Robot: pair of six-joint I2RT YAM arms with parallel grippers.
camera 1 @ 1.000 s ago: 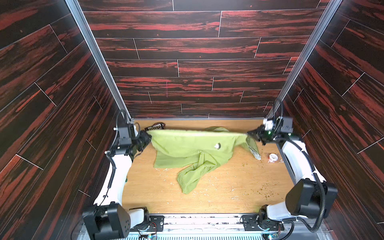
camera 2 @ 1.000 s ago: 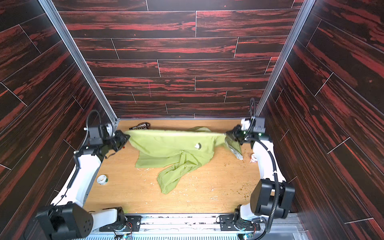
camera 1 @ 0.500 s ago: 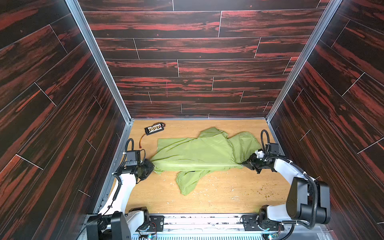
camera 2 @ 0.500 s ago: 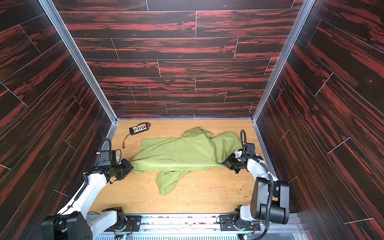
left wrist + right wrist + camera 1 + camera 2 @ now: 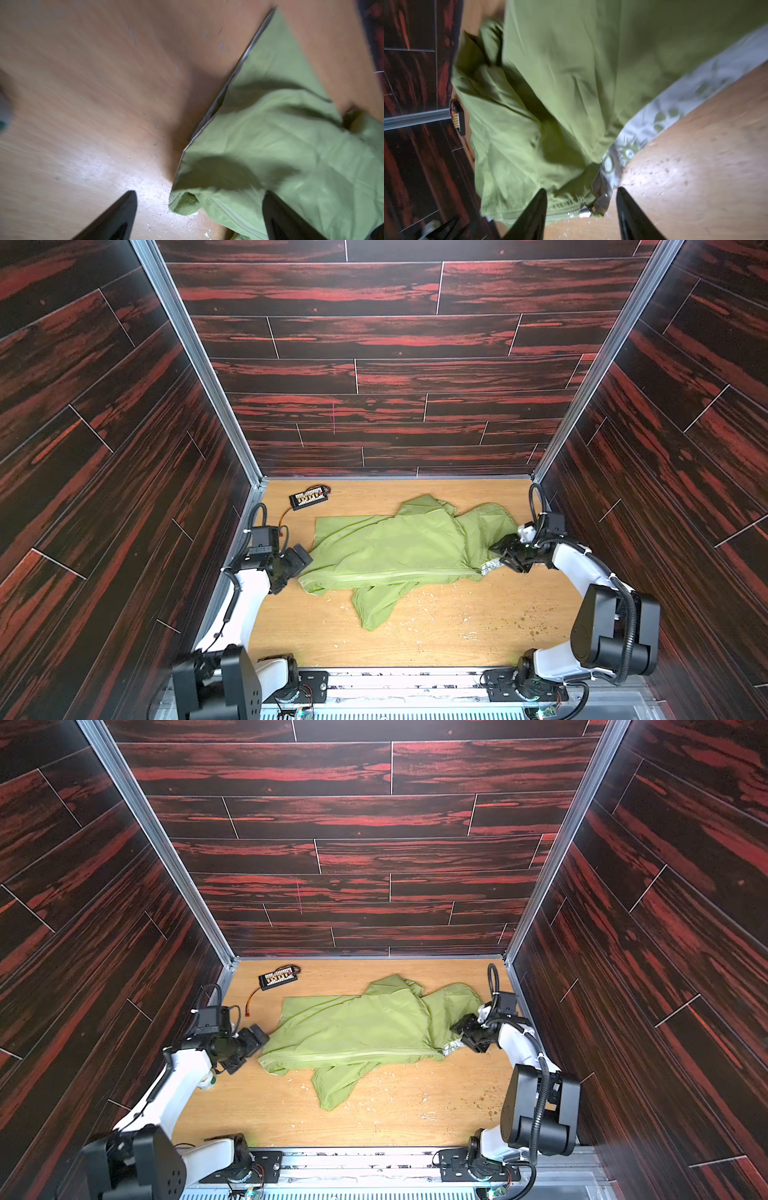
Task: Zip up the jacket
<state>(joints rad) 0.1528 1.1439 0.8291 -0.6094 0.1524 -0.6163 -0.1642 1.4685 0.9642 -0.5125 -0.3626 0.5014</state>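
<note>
The olive-green jacket (image 5: 395, 547) (image 5: 353, 1029) lies spread flat across the wooden table (image 5: 457, 639). Its green zipper (image 5: 395, 574) runs along the near edge, and one sleeve trails toward the front. My left gripper (image 5: 304, 562) (image 5: 261, 1039) stands open at the jacket's left end. In the left wrist view the hem corner (image 5: 182, 203) lies loose between the wide-apart fingers of that gripper (image 5: 199, 193). My right gripper (image 5: 498, 553) (image 5: 581, 189) is open at the right end. The metal zipper pull (image 5: 584, 213) and the white patterned lining (image 5: 675, 108) lie between its fingers, untouched.
A black circuit board with wires (image 5: 308, 497) (image 5: 277, 977) lies at the back left. A white tape roll (image 5: 205, 1083) sits under the left arm. Crumbs (image 5: 532, 622) dot the front right. Dark wood walls enclose three sides.
Both grippers carried the stretched jacket down and forward onto the table, then opened and let its ends go. The jacket now rests flat.
</note>
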